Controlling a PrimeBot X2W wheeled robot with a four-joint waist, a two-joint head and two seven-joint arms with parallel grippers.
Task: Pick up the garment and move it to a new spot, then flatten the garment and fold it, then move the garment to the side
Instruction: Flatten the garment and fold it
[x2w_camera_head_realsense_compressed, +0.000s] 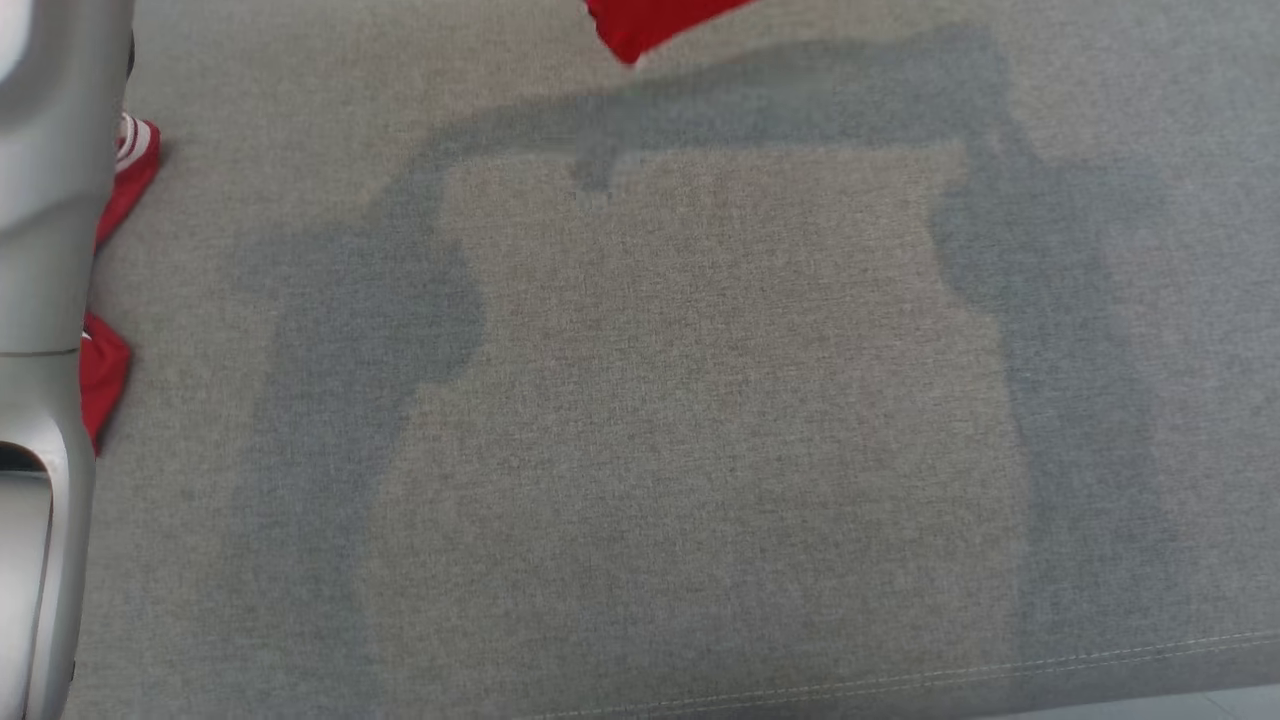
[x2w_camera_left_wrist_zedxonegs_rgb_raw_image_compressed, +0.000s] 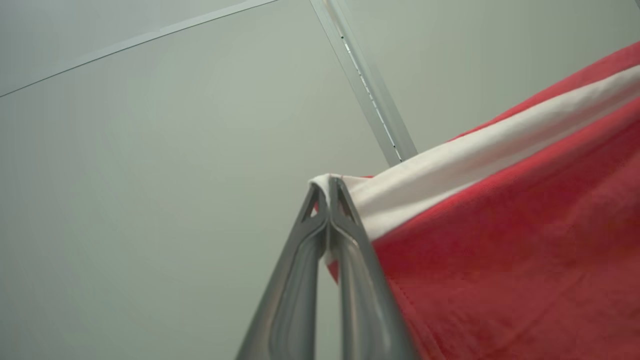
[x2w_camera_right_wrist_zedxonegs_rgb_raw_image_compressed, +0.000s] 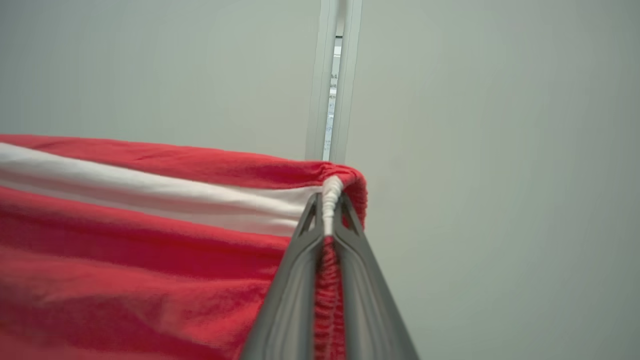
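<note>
The garment (x2w_camera_left_wrist_zedxonegs_rgb_raw_image_compressed: 500, 240) is red knit cloth with a broad white band running along it near its upper edge. It hangs in the air between the two arms, held off the bench (x2w_camera_head_realsense_compressed: 700, 450).

In the left wrist view, the left gripper (x2w_camera_left_wrist_zedxonegs_rgb_raw_image_compressed: 328, 187) has its jaws pressed together on a corner of the cloth, where the white band ends. The fabric stretches away to the right in a fairly taut sheet.

In the right wrist view, the right gripper (x2w_camera_right_wrist_zedxonegs_rgb_raw_image_compressed: 327, 200) has its jaws clamped on the other end. There the white band and the red edge bunch into tight gathers between the fingers, and the cloth spreads out to the left with soft lengthwise folds.

The head view shows a red tip of the garment at the top edge. More red cloth, with a bit of white striping, peeks out beside a pale forearm (x2w_camera_head_realsense_compressed: 50, 250) at the far left. The bench below is covered in grey woven fabric and carries a wide, soft shadow (x2w_camera_head_realsense_compressed: 700, 100).
</note>
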